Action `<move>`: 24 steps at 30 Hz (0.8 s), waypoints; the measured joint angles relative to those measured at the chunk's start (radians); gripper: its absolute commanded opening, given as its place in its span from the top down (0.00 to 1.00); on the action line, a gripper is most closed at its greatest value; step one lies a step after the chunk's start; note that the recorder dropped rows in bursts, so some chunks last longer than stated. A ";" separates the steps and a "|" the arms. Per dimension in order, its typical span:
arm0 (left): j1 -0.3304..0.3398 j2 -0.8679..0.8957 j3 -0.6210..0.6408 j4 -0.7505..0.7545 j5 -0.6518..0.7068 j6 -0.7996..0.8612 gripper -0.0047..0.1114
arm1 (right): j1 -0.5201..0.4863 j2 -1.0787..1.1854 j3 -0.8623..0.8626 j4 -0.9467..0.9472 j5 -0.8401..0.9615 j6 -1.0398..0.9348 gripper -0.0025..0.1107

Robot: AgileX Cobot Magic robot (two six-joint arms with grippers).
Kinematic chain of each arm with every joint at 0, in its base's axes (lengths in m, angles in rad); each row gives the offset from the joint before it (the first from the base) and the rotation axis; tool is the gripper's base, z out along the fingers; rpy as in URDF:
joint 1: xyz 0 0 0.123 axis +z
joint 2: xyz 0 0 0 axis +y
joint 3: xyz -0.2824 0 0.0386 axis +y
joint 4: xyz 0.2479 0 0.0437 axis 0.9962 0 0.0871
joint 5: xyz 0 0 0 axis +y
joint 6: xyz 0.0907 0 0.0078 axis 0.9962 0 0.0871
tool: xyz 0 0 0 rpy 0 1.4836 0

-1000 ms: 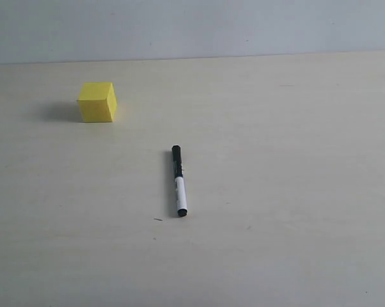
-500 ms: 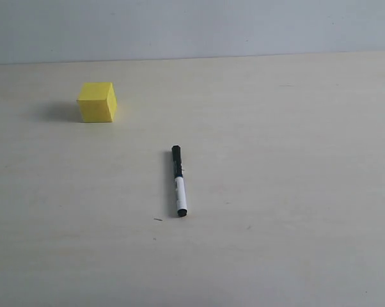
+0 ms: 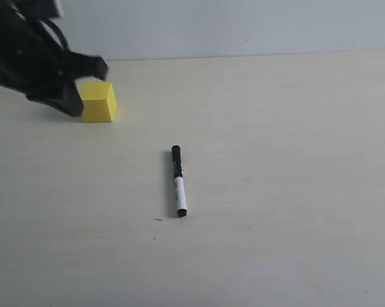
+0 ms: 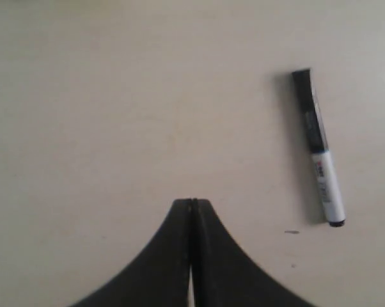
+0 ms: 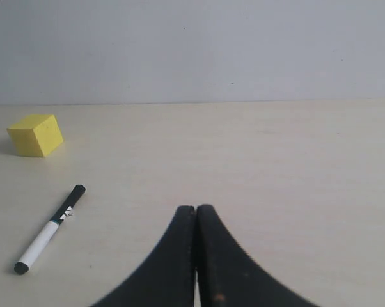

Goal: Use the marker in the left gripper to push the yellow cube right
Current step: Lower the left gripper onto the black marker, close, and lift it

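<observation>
- shows the left hand (image 4: 192, 203) with both fingers pressed together and nothing between them
- places that hand at the far left of the exterior view, its dark bulk overlapping the left side of the yellow cube (image 3: 100, 102); cannot tell whether touching or just beside
- finds the marker (image 3: 178, 182) lying flat on the pale surface (image 3: 295, 192), held by neither hand, well apart from the cube, nearer the camera and to its right
- points the marker's black cap toward the far edge and its white barrel toward the near edge
- shows the right hand (image 5: 196, 208) likewise closed tight and empty, with cube and marker both well apart from it
</observation>
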 measured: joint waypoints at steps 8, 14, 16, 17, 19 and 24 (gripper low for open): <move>-0.306 0.229 -0.122 0.261 0.047 -0.319 0.96 | 0.000 0.000 0.000 0.000 0.002 0.000 0.98; -0.403 0.350 -0.241 0.249 0.083 -0.395 0.96 | 0.000 0.000 0.000 0.000 0.002 0.000 0.98; -0.415 0.377 -0.269 0.244 0.096 -0.429 0.94 | 0.000 0.000 0.000 0.000 0.002 0.000 0.98; -0.418 0.390 -0.279 0.237 0.098 -0.441 0.92 | 0.000 0.000 0.000 0.000 0.002 0.000 0.98; -0.419 0.409 -0.292 0.211 0.101 -0.452 0.84 | 0.000 0.000 0.000 0.000 0.002 0.000 0.98; -0.419 0.457 -0.295 0.168 0.107 -0.469 0.58 | 0.000 0.000 0.000 0.000 0.002 0.000 0.98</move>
